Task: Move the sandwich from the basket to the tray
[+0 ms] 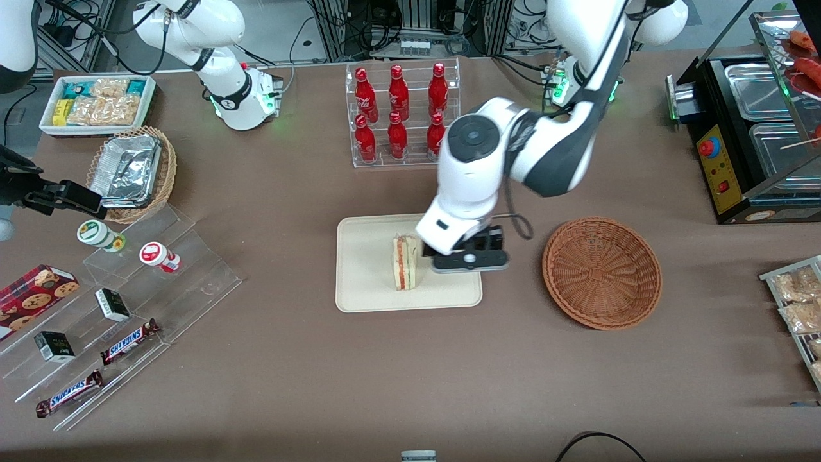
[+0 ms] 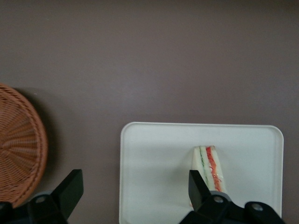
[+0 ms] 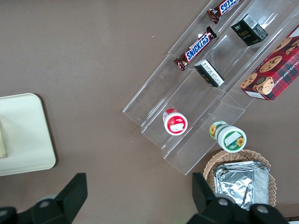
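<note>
The sandwich stands on its edge on the cream tray, its red and green filling showing. My gripper hovers open over the tray's end toward the basket, with nothing between its fingers. One fingertip is high above the tray; the other is over the bare table between tray and basket. The reddish-brown wicker basket sits beside the tray, toward the working arm's end, and holds nothing.
A clear rack of red bottles stands farther from the front camera than the tray. Toward the parked arm's end are clear steps with snacks and a tan basket of foil trays. A black appliance stands at the working arm's end.
</note>
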### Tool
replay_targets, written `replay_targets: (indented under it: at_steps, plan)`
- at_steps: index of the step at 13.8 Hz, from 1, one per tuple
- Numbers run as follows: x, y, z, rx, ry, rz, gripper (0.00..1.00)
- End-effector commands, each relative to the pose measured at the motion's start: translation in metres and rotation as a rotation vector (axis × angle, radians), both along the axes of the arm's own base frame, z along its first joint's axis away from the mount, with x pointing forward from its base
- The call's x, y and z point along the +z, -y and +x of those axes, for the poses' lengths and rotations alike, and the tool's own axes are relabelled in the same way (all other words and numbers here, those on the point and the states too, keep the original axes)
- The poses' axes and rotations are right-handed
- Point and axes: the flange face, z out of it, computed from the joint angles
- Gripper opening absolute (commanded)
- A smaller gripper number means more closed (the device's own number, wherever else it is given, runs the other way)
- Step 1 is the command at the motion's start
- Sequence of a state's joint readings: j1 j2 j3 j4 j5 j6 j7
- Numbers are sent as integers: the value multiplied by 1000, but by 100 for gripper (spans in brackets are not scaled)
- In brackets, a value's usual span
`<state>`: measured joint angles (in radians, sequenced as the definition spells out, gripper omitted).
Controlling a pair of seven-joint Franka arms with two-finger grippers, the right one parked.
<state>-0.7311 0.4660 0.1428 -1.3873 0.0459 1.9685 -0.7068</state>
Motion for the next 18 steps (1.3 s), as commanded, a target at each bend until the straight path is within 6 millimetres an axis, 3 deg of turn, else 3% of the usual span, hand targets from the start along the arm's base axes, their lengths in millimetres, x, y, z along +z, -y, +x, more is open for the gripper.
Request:
replay_targets:
  at_steps: [1, 4, 8, 10, 15, 18]
  plan:
    - [36, -44, 2, 28, -22, 14, 99]
    - [59, -91, 14, 18, -45, 28, 99]
    - [91, -170, 23, -13, -86, 16, 99]
    - [109, -217, 17, -14, -96, -12, 99]
    - [148, -311, 0, -67, -161, -8, 99]
    - [157, -362, -10, -57, -176, -37, 99]
